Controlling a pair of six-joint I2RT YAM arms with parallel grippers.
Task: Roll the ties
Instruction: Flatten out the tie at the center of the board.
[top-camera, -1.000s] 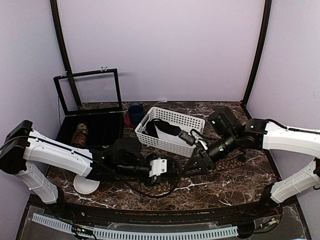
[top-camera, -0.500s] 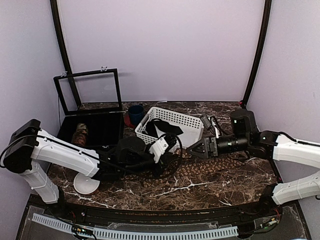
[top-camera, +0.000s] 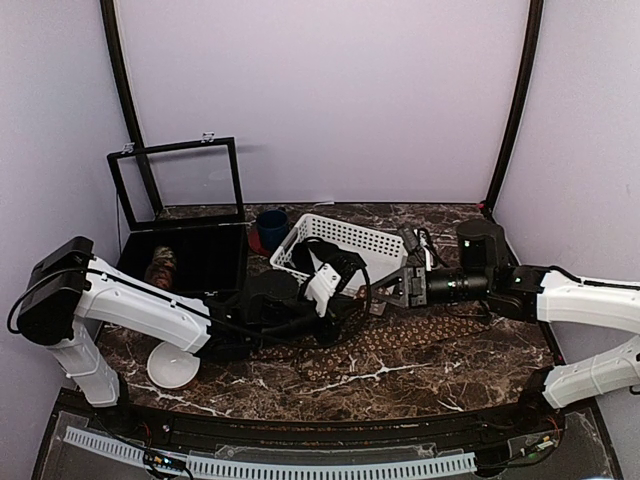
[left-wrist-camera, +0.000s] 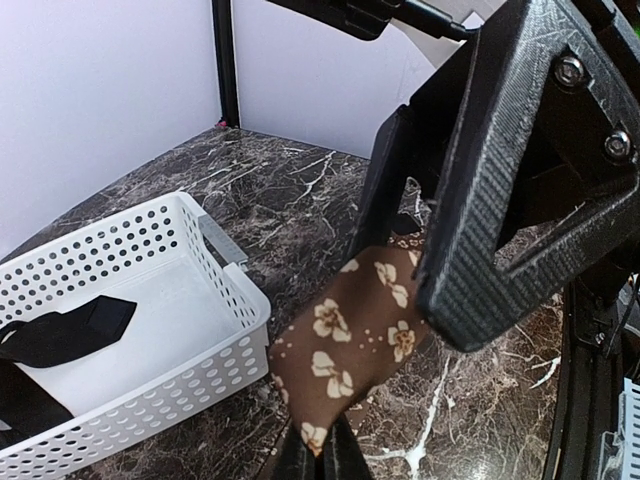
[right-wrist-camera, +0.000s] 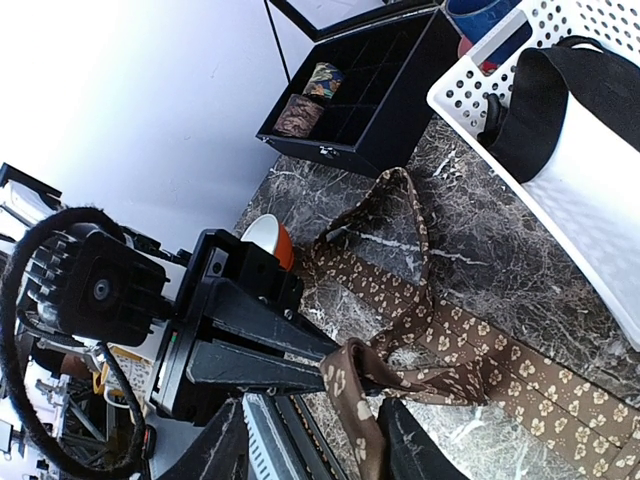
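Observation:
A long brown tie (top-camera: 400, 335) with a tan flower print lies across the marble table, one end lifted. My left gripper (left-wrist-camera: 318, 455) is shut on that lifted end (left-wrist-camera: 350, 340), pinching its tip. In the top view the left gripper (top-camera: 352, 297) meets my right gripper (top-camera: 380, 297) just in front of the basket. My right gripper (right-wrist-camera: 315, 425) is open, and the held end (right-wrist-camera: 365, 400) hangs between its fingers without being clamped. Rolled ties (right-wrist-camera: 300, 115) sit in the black box.
A white perforated basket (top-camera: 350, 222) with black cloth inside stands just behind the grippers. A black compartment box (top-camera: 200, 262) with an open lid is at back left, a blue cup (top-camera: 270, 222) beside it. A white bowl (top-camera: 172, 368) sits near the left arm.
My left gripper has carried the tie end toward the back of the table. My right gripper has swung toward the back too, and its fingers have narrowed around the end.

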